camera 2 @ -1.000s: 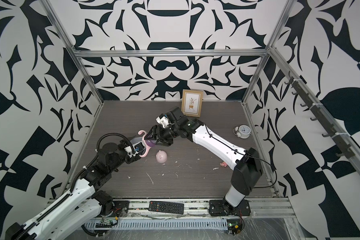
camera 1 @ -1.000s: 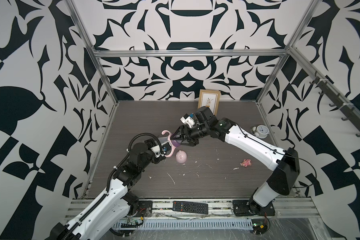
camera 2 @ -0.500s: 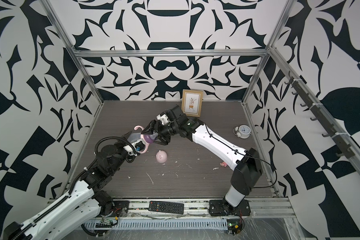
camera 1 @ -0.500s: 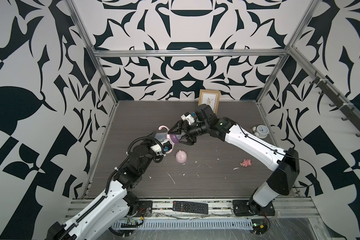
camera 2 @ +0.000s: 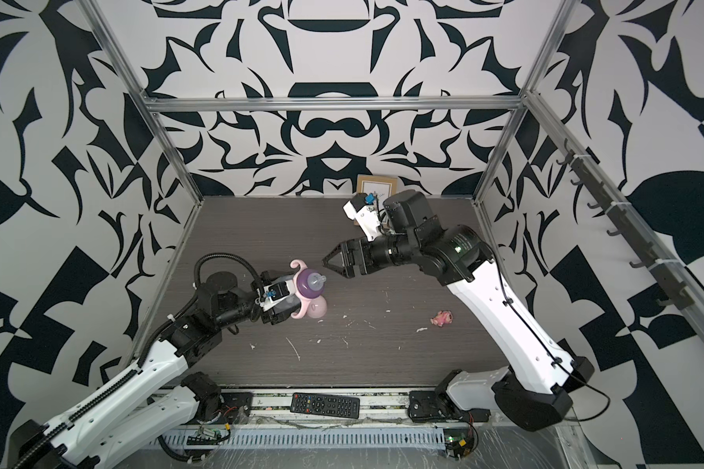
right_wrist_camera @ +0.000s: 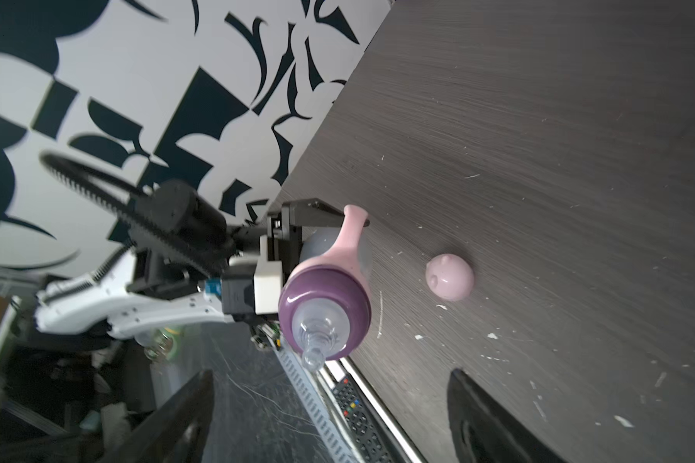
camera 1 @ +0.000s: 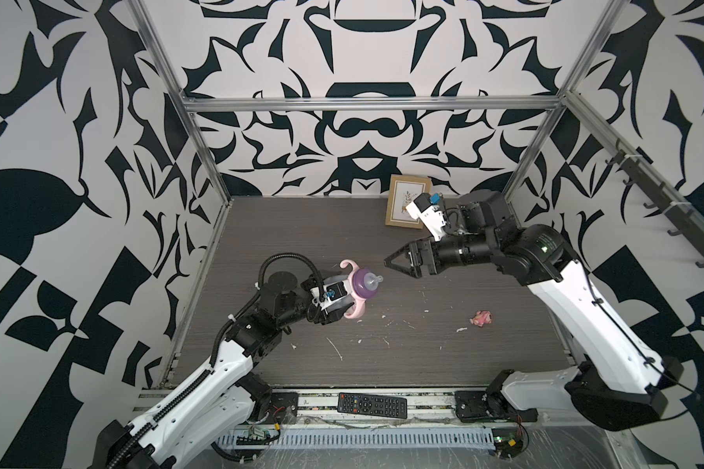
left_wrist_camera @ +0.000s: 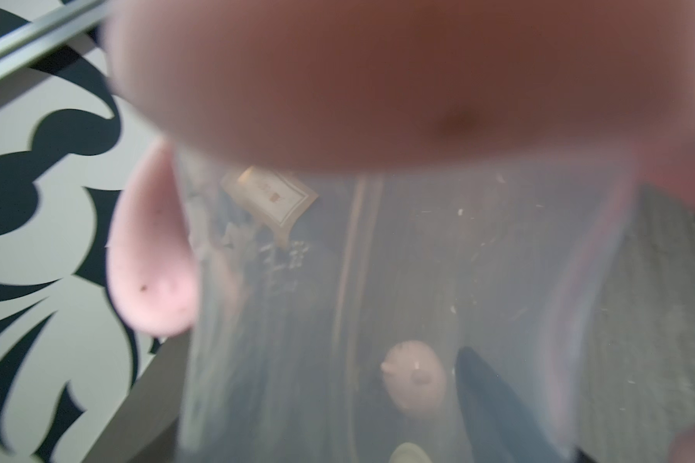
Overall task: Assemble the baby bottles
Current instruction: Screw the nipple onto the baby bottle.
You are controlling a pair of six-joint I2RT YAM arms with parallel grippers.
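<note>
The translucent bottle (right_wrist_camera: 313, 245) is in the air over the left-hand part of the worktop (camera 1: 423, 353). The left claw (camera 1: 336, 301) is clenched on its body. The purple collar (right_wrist_camera: 324, 298) with its clear nipple (right_wrist_camera: 318, 338) sits on the neck, and the pink handle ring (right_wrist_camera: 348, 240) sits under it, so both seem fitted already. The nipple end is tilted up towards the right claw (camera 1: 399, 264), which hangs released and empty, jaws spread wide, near the bottle but clear of it.

The pink domed cap (right_wrist_camera: 449, 282) looks like the only part left. It lies on the worktop, close below the held bottle. The step in hand is probably capping. The right claw would need to drop to the cap, grip its dome squarely and carry it over the nipple while the left claw holds the bottle steady.

What stands in the way is the bottle itself. In a top view the cap (camera 2: 318, 309) peeps out from behind a handle loop, so a reach straight down may foul the ring or the left claw. A small pink toy figure (camera 1: 481, 317), white scraps, a picture frame (camera 1: 401, 203) and a remote (camera 1: 372, 405) lie well apart from the work.
</note>
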